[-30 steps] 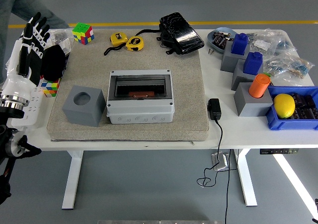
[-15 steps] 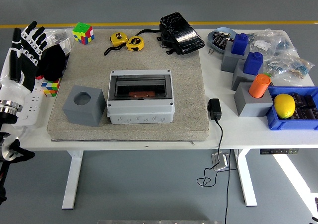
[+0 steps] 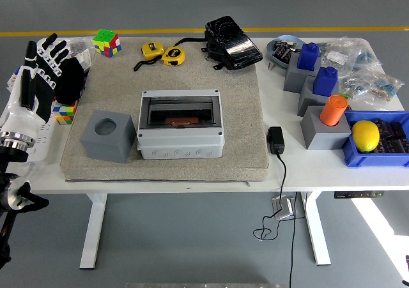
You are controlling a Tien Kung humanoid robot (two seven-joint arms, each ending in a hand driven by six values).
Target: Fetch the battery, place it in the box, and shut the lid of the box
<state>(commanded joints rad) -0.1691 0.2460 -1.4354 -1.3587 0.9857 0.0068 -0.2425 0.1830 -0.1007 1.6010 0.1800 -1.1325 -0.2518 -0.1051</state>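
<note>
We note the beige mat (image 3: 243, 128) bearing the grey box (image 3: 181, 124), its dark lid apparently down over a reddish item, possibly the battery (image 3: 181, 119); we cannot confirm this. The box looks rigid, its lid light, best taken at its front edge. Left hand (image 3: 39, 77) hovers at the table's left edge, fingers spread, empty.

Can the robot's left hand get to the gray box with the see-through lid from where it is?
Probably yes. The left hand is open at the table's left edge. The gray cube with a round hole sits between it and the box, but the hand could likely pass above it.
</note>
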